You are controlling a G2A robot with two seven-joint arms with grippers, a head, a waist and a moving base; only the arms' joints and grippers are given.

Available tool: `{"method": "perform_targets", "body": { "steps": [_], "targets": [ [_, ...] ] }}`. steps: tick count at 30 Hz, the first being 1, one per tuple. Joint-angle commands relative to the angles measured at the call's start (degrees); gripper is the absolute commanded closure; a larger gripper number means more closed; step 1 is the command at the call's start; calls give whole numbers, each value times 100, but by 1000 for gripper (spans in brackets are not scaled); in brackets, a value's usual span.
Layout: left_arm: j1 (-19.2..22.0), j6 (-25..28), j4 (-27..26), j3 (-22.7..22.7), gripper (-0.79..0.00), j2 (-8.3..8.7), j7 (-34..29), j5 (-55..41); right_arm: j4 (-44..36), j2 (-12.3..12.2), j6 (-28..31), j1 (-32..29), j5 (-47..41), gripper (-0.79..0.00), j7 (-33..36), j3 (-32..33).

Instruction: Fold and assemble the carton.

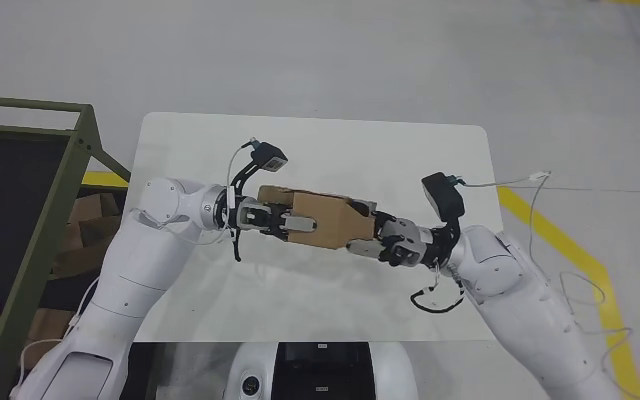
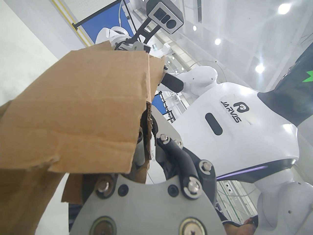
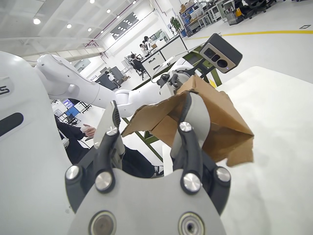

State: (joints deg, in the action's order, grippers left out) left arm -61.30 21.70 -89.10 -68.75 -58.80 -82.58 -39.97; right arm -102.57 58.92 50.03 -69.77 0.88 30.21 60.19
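I see the brown corrugated cardboard carton (image 1: 320, 218) held in the air above the centre of the white rectangular table (image 1: 330, 150). The left gripper (image 1: 283, 221) is clamped on one end of it. The right gripper (image 3: 151, 103) is spread wide at the opposite end, with one finger (image 3: 198, 116) inside the carton.

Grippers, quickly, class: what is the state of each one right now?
Left gripper: jaws shut, clamped on one end of the carton.
Right gripper: jaws open, one inside the carton, not clamped.
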Motion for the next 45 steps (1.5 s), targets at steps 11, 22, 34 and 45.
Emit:
{"method": "perform_targets", "body": {
  "steps": [11,22,34,45],
  "targets": [
    [-5,7,-44,-59,0,17,7,-112,58,-7,-40,-64,114,-385,-107,189],
    [1,1,-63,-61,0,27,1,-118,-389,-66,-439,-641,959,-391,-626,806],
    [-2,-4,-91,-39,0,35,-4,-115,-751,-91,-914,-992,1617,-422,-828,1176],
    [-31,2,-116,-48,0,49,2,-117,-1115,-82,-1351,-1256,2294,-449,-1154,1400]
  ]
}}
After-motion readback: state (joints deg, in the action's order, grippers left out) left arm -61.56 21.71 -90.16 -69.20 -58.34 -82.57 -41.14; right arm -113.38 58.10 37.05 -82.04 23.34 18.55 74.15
